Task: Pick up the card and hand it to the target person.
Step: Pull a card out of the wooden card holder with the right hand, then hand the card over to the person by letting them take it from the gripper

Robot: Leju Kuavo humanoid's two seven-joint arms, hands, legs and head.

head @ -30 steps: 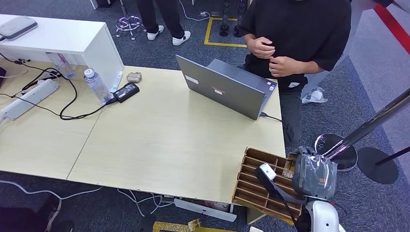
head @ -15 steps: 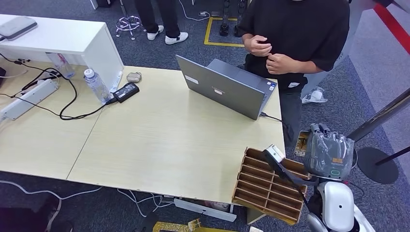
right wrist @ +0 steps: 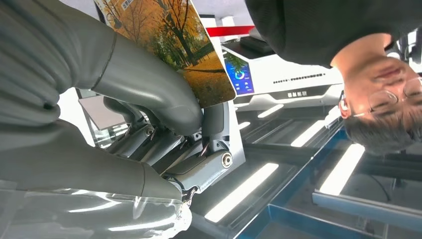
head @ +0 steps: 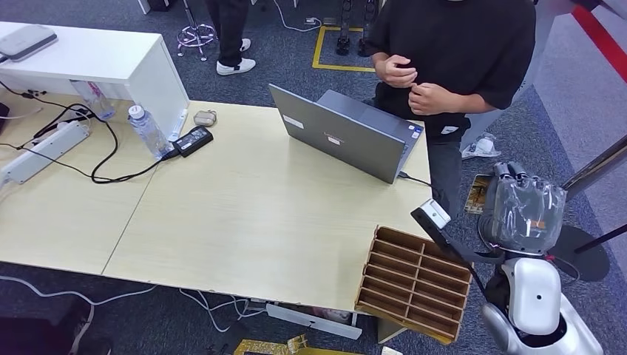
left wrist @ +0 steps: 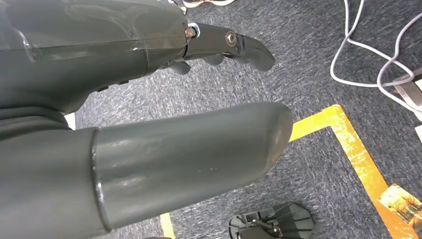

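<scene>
Right hand (head: 523, 211) is clamped on the card (right wrist: 174, 47), thumb against fingers, holding it raised toward the person (head: 451, 52) just ahead so it can be taken.

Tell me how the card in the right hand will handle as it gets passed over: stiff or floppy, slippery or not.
The card probably stays fairly stiff: it stands out flat past the right hand with no visible sag. Its glossy-looking printed face may be slippery. It looks thin, pinched under the thumb, so likely light and could bend if squeezed hard.
</scene>
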